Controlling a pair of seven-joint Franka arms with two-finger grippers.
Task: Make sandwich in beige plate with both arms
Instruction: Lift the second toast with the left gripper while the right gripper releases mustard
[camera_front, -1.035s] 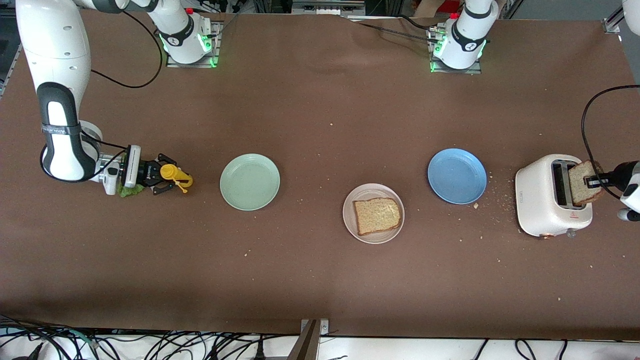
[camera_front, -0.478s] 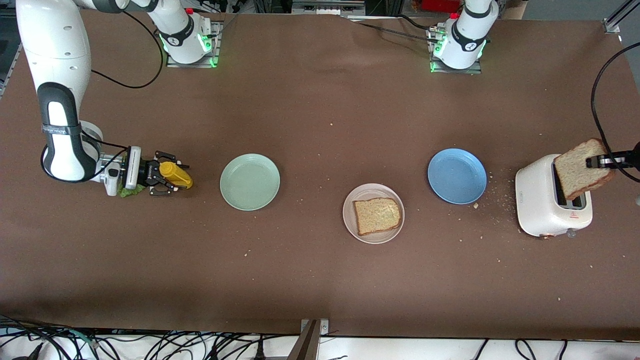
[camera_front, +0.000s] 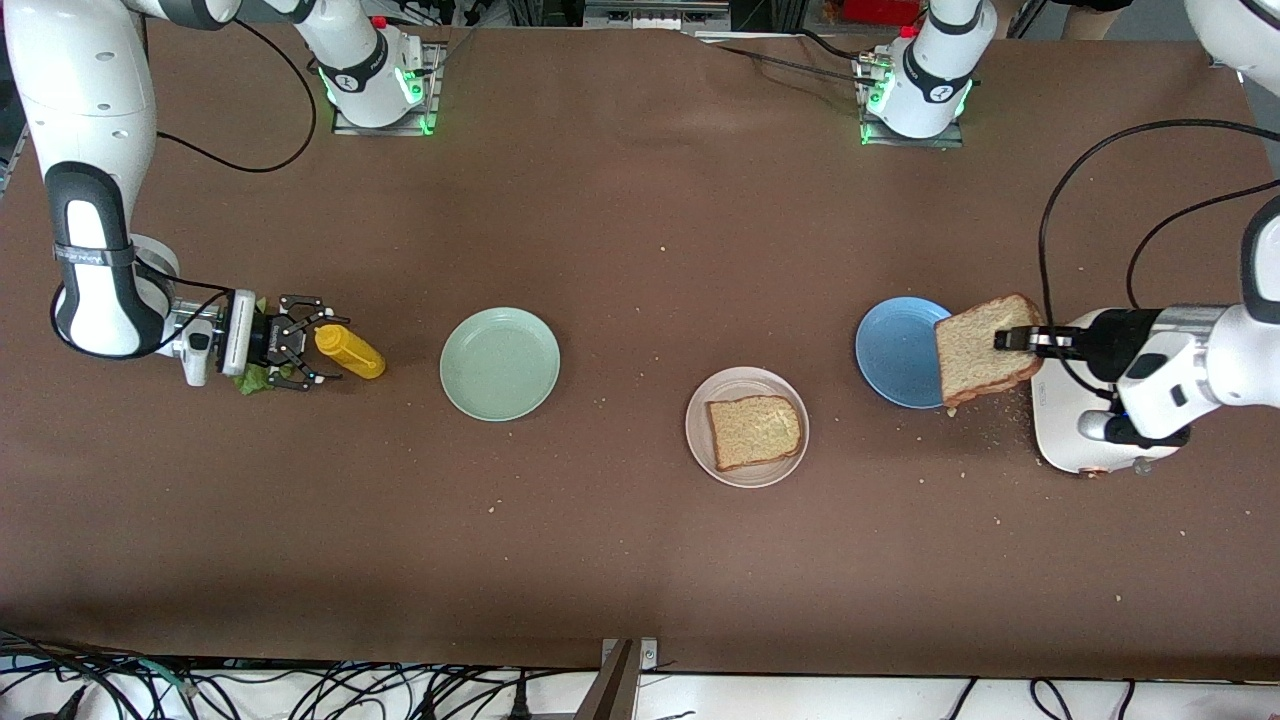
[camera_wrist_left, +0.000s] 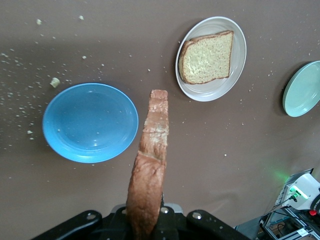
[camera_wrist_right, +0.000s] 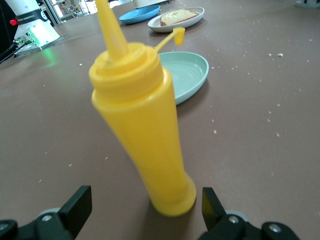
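Left gripper (camera_front: 1008, 340) pinches a toast slice (camera_front: 980, 350) at centre right of the front view, over the blue plate's (camera_front: 900, 352) edge. Right gripper (camera_front: 300, 343), fingers spread, flanks the yellow mustard bottle (camera_front: 348, 351) at centre left. Beige plate (camera_front: 700, 440), lower centre, holds one bread slice (camera_front: 755, 431).

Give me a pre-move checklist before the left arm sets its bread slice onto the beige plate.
1. Left gripper shut on the held bread slice: ok.
2. Held slice lifted out of the toaster: ok, it hangs over the blue plate edge.
3. Beige plate holds a flat bottom slice: ok.
4. Lettuce on the bottom slice: not ok, a green leaf lies under the right arm's wrist.
5. Right gripper away from the beige plate: ok, open around the yellow squeeze bottle beside the mint green plate.
6. Path to the beige plate unobstructed: ok.
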